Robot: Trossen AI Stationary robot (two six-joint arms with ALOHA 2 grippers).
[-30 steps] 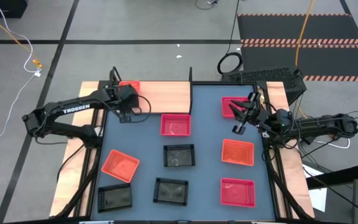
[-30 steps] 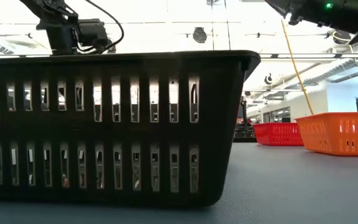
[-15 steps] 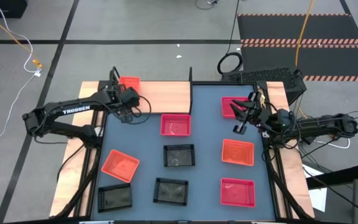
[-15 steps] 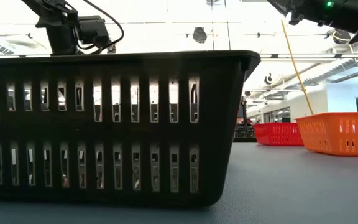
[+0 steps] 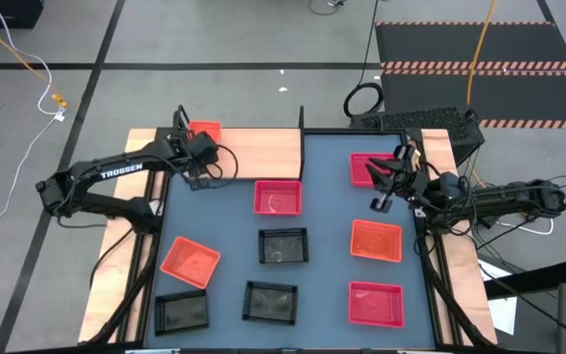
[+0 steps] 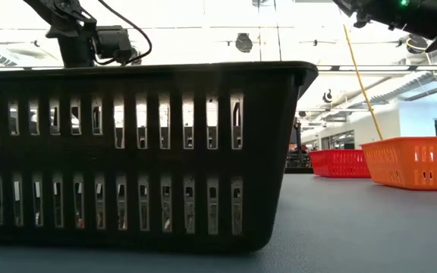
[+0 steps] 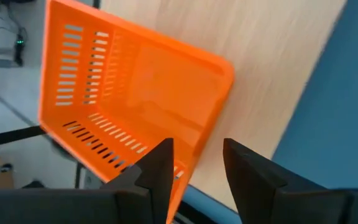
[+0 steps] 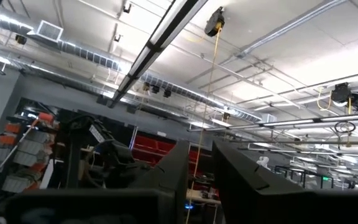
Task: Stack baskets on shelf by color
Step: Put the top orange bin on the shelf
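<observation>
Only one basket is on the shelf (image 5: 263,149) at this moment: an orange-red basket (image 5: 204,131) that lies at the far left corner of the pale board, close to one of the thin black uprights. The left pincer (image 5: 198,177) is just beside it, at the near edge of the shelf; in the left wrist view its two fingers (image 7: 160,169) stand apart with nothing between them, and the rim of the basket is in front of them, so I judge that this basket is set down and free of the grip. The task is therefore only at the start. Eight baskets are left on the blue-grey surface (image 5: 327,221): a pink basket (image 5: 277,197) near the middle, a second pink one (image 5: 368,167) at the far right corner and a third (image 5: 375,303) at the near right corner, an orange basket (image 5: 375,240) by the right edge and another (image 5: 190,262) near the left edge, and three black ones (image 5: 283,246), (image 5: 269,302), (image 5: 182,312) in the near half. The right pincer (image 5: 383,192) hangs over the far right part of the surface, beside the pink basket there, its fingers parted and gripping nothing. The basket on the shelf lies flat with the open side up, and its long axis seems to run along the far edge of the shelf, from left to right, though the left arm hides part of it in the high view. The orange one near the left edge is turned a little crooked to the edges of the surface.
</observation>
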